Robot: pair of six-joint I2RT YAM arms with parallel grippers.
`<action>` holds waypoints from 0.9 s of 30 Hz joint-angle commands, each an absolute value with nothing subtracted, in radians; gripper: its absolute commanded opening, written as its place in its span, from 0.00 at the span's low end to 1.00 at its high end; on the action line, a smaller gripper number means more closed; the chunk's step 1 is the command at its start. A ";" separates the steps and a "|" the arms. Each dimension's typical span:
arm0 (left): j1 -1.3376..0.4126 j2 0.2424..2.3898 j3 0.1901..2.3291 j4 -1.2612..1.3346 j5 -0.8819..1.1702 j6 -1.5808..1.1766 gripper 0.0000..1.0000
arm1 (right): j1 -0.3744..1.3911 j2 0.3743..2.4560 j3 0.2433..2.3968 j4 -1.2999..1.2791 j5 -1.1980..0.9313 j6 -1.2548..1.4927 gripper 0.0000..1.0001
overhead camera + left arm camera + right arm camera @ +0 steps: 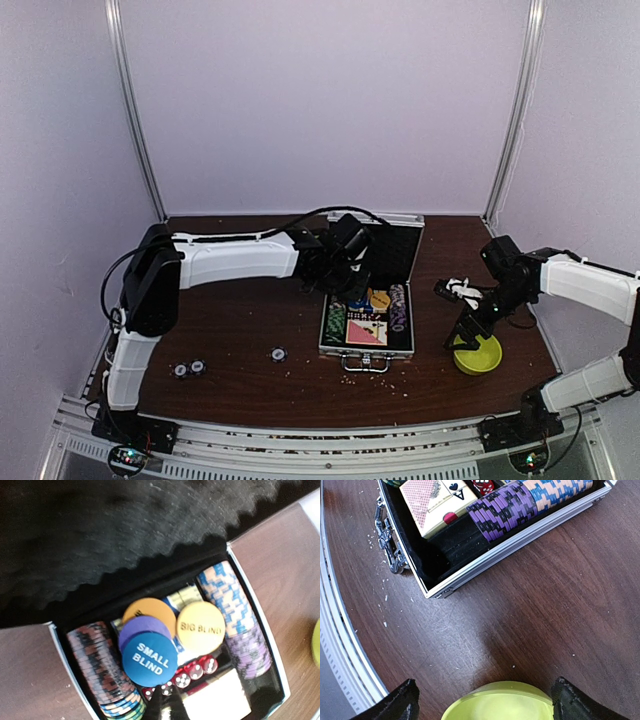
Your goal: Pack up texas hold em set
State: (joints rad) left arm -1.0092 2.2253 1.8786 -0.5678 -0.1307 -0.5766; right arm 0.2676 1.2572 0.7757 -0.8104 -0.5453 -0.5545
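Note:
The silver case (366, 352) of the texas hold em set lies open mid-table, its black-lined lid (397, 250) upright. Inside, striped chip rows (97, 665) (226, 597) flank a blue SMALL BLIND disc (149, 659), a purple disc (142, 629), an orange disc (150, 610), a BIG BLIND disc (201, 625), red dice (195, 670) and a card deck (435, 500). My left gripper (167, 701) hovers over the tray (350, 272), shut, with nothing seen between its fingers. My right gripper (487, 700) stands open right of the case (468, 322).
A yellow-green bowl (500, 702) (477, 356) sits under the right gripper's spread fingers. Three loose chips (189, 369) (278, 353) lie on the brown table left of the case. A metal rail (320, 432) runs along the near edge.

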 commanded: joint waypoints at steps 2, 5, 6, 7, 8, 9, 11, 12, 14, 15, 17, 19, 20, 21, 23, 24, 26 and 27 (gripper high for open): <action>-1.023 2.243 1.859 -0.537 -0.058 -0.568 0.00 | 0.263 1.255 0.798 -0.817 -0.545 -0.563 0.92; -1.023 2.256 1.858 -0.546 -0.059 -0.571 0.00 | 0.264 1.258 0.799 -0.819 -0.546 -0.563 0.92; -1.023 2.261 1.860 -0.548 -0.057 -0.570 0.00 | 0.263 1.257 0.799 -0.819 -0.545 -0.564 0.92; -1.023 2.269 1.863 -0.552 -0.056 -0.570 0.00 | 0.263 1.256 0.799 -0.819 -0.545 -0.563 0.92; -1.023 2.276 1.869 -0.560 -0.054 -0.569 0.00 | 0.264 1.256 0.798 -0.819 -0.545 -0.564 0.92; -1.023 2.281 1.873 -0.567 -0.054 -0.568 0.00 | 0.264 1.256 0.798 -0.819 -0.545 -0.564 0.92; -1.023 2.289 1.877 -0.578 -0.051 -0.567 0.00 | 0.263 1.258 0.799 -0.818 -0.545 -0.564 0.92; -1.023 2.290 1.876 -0.579 -0.048 -0.567 0.00 | 0.263 1.258 0.798 -0.819 -0.545 -0.564 0.92; -1.023 2.292 1.876 -0.586 -0.047 -0.566 0.00 | 0.264 1.259 0.799 -0.819 -0.545 -0.565 0.92; -1.023 2.293 1.876 -0.590 -0.052 -0.566 0.00 | 0.264 1.259 0.799 -0.819 -0.544 -0.565 0.92; -1.023 2.298 1.882 -0.599 -0.061 -0.565 0.00 | 0.264 1.262 0.800 -0.819 -0.544 -0.567 0.92; -1.022 2.310 1.900 -0.615 -0.071 -0.562 0.00 | 0.264 1.264 0.800 -0.819 -0.543 -0.566 0.92; -1.020 2.321 1.915 -0.625 -0.074 -0.559 0.00 | 0.264 1.265 0.801 -0.821 -0.543 -0.566 0.92; -1.019 2.331 1.930 -0.634 -0.074 -0.556 0.00 | 0.263 1.265 0.801 -0.820 -0.543 -0.566 0.92; -1.016 2.349 1.956 -0.646 -0.073 -0.552 0.00 | 0.264 1.265 0.801 -0.820 -0.543 -0.566 0.92; -1.014 2.356 1.962 -0.646 -0.074 -0.551 0.00 | 0.263 1.266 0.801 -0.820 -0.543 -0.566 0.92; -1.009 2.368 1.977 -0.649 -0.078 -0.549 0.00 | 0.264 1.266 0.801 -0.820 -0.543 -0.566 0.93; -1.007 2.372 1.984 -0.653 -0.085 -0.550 0.00 | 0.264 1.266 0.801 -0.821 -0.543 -0.566 0.93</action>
